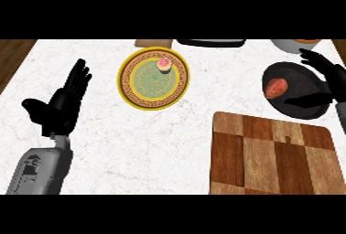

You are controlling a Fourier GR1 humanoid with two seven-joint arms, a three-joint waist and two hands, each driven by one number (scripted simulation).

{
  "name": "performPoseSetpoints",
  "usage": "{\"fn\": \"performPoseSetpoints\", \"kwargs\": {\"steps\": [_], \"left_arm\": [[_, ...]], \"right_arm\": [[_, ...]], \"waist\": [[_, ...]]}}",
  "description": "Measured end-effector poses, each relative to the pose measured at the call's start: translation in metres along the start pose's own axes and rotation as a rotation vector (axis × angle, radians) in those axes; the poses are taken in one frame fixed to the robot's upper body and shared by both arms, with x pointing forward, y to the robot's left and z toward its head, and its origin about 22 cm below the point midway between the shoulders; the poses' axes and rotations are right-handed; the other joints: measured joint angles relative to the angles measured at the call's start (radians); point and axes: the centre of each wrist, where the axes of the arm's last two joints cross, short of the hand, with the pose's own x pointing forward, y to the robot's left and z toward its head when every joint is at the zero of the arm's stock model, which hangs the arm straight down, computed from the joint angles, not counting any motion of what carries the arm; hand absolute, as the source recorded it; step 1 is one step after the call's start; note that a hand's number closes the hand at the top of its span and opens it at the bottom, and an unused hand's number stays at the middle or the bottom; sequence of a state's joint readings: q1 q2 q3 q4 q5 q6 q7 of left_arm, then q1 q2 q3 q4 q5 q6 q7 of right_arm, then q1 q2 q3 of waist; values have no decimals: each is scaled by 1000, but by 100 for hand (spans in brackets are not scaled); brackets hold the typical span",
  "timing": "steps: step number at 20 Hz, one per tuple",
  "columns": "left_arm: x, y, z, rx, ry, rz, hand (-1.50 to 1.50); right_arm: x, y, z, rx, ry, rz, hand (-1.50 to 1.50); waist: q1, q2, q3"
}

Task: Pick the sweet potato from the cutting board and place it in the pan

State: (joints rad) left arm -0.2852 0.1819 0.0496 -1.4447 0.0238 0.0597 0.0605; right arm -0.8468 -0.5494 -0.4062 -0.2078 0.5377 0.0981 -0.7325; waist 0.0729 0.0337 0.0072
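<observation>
Counter: white marbled top (101, 137) fills most of the head view; a strip of brown wood floor shows at the far left corner.
Left hand: black hand (57, 103) at the left side of the counter, fingers straight and pointing away from the robot, thumb out to the left, holding nothing, touching no object; grey forearm (40, 169) comes in from the lower edge.
Plate: round yellow-rimmed plate (154, 78) with a green centre, on the counter between the left hand and the pan, well apart from both.
Item on plate: small pink-and-tan food piece (164, 65) on the plate's far right part; its kind cannot be told.
Far edge: tan board corner (154, 43), dark tray-like object (211, 43) and pale bowl (297, 44), each cut off by the view's top.
Cutting board: brown wooden board (270, 155) of checkered planks at lower right, nothing resting on it, its far edge just beside the pan.
Pan: black round pan (292, 89) at right, beyond the board.
Sweet potato: reddish-orange sweet potato (276, 87) lying inside the pan, on its left half, apart from the hand.
Right hand: black hand (330, 75) over the pan's right rim, fingers spread and released, thumb extended across the pan's near part, grasping nothing; it hides part of the rim.
</observation>
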Motion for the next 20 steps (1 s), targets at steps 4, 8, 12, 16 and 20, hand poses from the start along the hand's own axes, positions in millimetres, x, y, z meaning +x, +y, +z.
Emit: {"fn": "performPoseSetpoints", "kwargs": {"steps": [4, 8, 12, 16, 20], "left_arm": [[0, 3, 2, 12, 6, 0, 0], [1, 6, 3, 26, 16, -3, 0], [-1, 7, 6, 45, 29, -7, 0], [-5, 12, 7, 57, 37, -10, 0], [-9, 15, 11, 69, 45, -9, 0]], "right_arm": [[-12, -20, 17, -50, -27, -141, -150], [-25, -45, 41, -29, -17, -251, -150], [-34, -79, 69, -21, 16, -265, -150], [-36, -110, 93, -38, 38, -253, -150], [-40, -126, 114, -45, 60, -235, -150]], "waist": [[-12, -5, 0], [-26, -11, -1], [-46, -18, -2], [-61, -23, -2], [-72, -29, -3]]}}
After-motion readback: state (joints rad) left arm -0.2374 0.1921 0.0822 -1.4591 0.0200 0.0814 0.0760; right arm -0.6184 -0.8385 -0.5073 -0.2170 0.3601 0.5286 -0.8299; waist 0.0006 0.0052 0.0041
